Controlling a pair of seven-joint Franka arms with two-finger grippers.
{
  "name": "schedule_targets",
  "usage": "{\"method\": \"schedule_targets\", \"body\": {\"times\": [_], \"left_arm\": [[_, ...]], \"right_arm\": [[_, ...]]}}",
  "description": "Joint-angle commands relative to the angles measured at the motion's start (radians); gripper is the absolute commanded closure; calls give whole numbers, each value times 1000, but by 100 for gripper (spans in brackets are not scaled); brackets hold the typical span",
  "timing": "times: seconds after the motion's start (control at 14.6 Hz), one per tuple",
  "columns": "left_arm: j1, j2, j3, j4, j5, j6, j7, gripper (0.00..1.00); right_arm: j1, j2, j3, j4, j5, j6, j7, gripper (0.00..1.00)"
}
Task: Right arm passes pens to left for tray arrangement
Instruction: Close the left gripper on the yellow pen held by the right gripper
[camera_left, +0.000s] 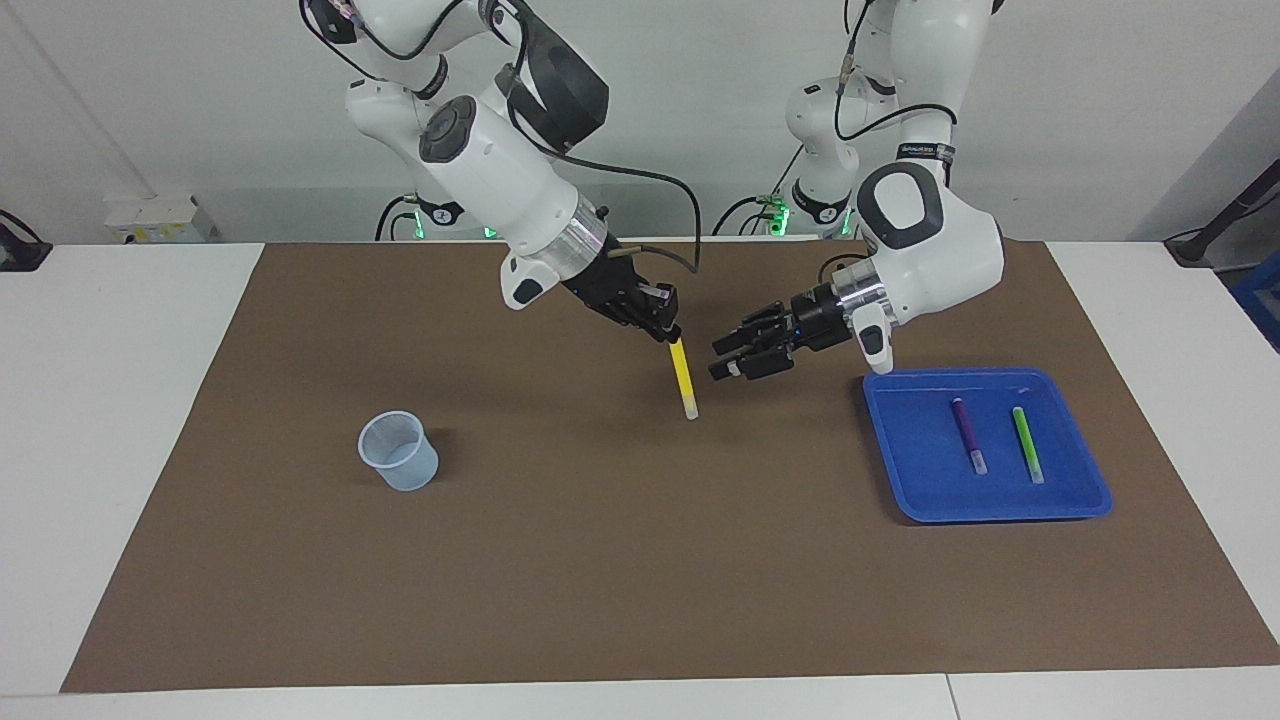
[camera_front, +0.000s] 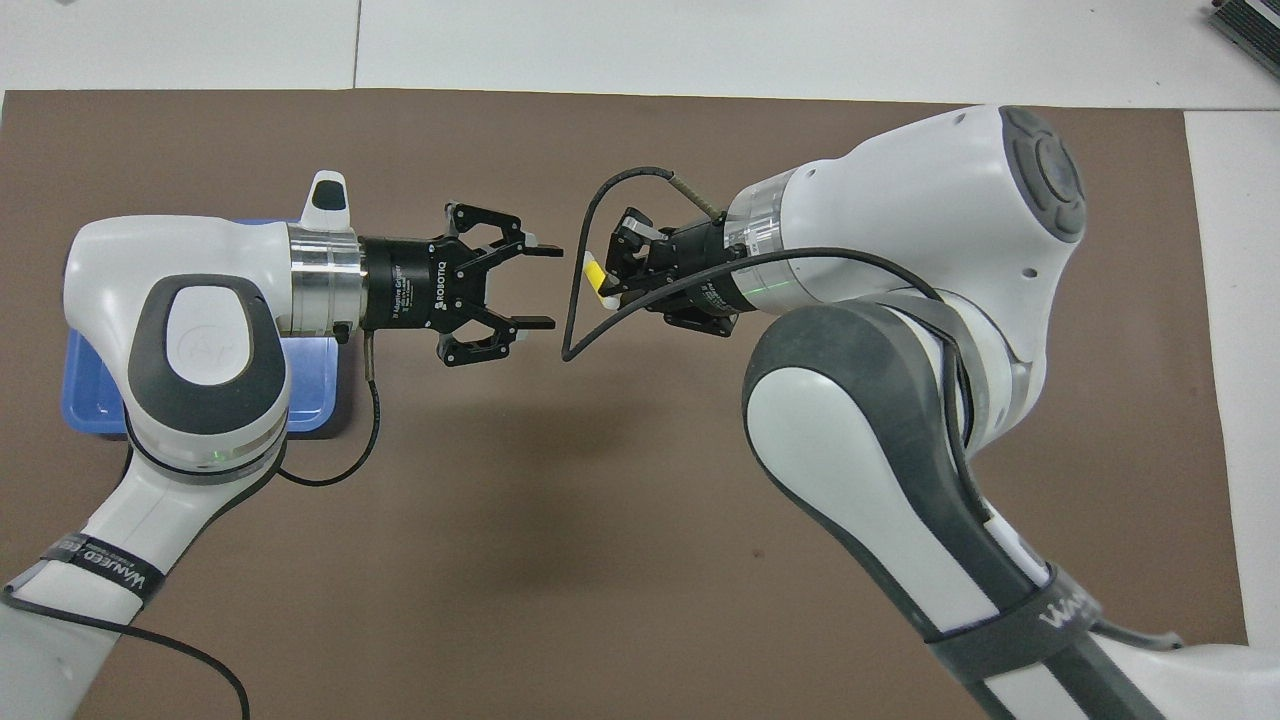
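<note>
Here, right pincer (camera_left: 668, 330) over middle of brown mat (camera_left: 560, 580), clenched on top end of yellow pen (camera_left: 683, 380); pen hangs steeply, white end down. Left pincer (camera_left: 730, 358) just beside pen, apart from it, fingers spread wide in overhead view. Blue tray (camera_left: 900, 480) on bench toward left arm's end; purple pen (camera_left: 967, 435) and green pen (camera_left: 1027, 444) lie in it side by side, apart. Translucent cup (camera_left: 398, 451) stands toward right arm's end.

Two pens (camera_left: 968, 435) in tray (camera_left: 900, 440)
</note>
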Motion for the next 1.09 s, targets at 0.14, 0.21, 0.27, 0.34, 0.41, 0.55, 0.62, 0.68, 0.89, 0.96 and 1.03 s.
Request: {"method": "schedule_targets", "body": {"times": [0.14,0.21,0.27,0.34,0.41,0.55,0.62,0.68,0.89,0.96,1.03], "left_arm": [[-71,-19,6,-26,-38,106,3,27],[-89,-18,6,-28,-49,129,3,27],[-97,-18,6,-28,-52,142,1,27],[-96,-18,6,-29,-52,138,1,29],[-91,-19,6,-32,-52,130,0,32],[-82,-24,7,-40,-52,117,0,53],[-77,-25,7,-40,-52,117,0,53],[-68,-25,7,-41,-52,117,-2,52],[-65,-27,7,-46,-52,117,1,84],[-65,-25,7,-44,-51,118,0,100],[-67,-25,7,-44,-52,120,0,100]], "right_arm": [[16,1,3,-9,6,49,12,100],[22,1,2,-9,6,49,12,100],[25,1,2,-9,8,50,14,100],[25,1,2,-9,6,50,12,100],[25,1,3,-9,6,50,12,100],[27,1,3,-9,6,50,12,100],[27,1,3,-9,6,50,12,100],[27,1,3,-9,6,50,12,100],[27,1,3,-11,6,50,12,100],[27,1,2,-11,6,49,12,100],[27,1,3,-11,6,50,12,100]]}}
